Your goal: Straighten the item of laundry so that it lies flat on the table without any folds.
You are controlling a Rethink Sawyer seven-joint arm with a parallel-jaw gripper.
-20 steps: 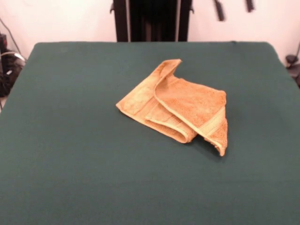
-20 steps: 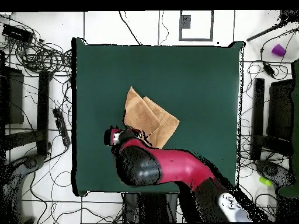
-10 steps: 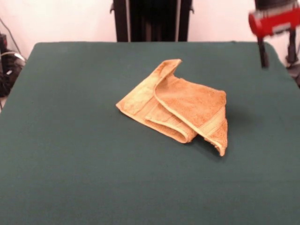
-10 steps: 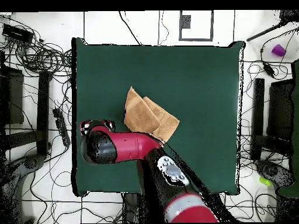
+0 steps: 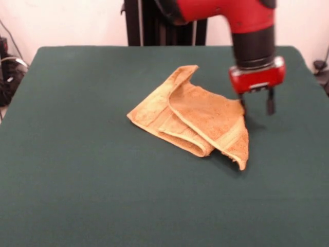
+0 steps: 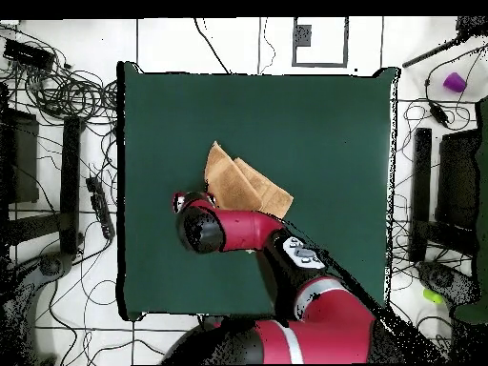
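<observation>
The orange-yellow towel (image 5: 191, 122) lies folded and crumpled near the middle of the dark green table (image 5: 77, 154), with one flap doubled over and a corner hanging toward the front. My gripper (image 5: 255, 106) hangs from the red arm just above the table at the towel's right corner. It is open and empty, one finger (image 5: 241, 103) right beside the corner's edge. In the overhead view the towel (image 6: 238, 179) shows partly under the red wrist (image 6: 202, 227), which hides the gripper itself. The table (image 6: 324, 143) is much bigger than the towel.
The black pedestal (image 5: 167, 23) stands behind the table's far edge. In the overhead view, cables (image 6: 57, 91) and black equipment (image 6: 457, 181) lie on the floor on both sides of the table. A small purple object (image 6: 455, 82) sits off the table.
The arm has swung in from the table's edge and come down beside the towel's corner. The towel has barely moved.
</observation>
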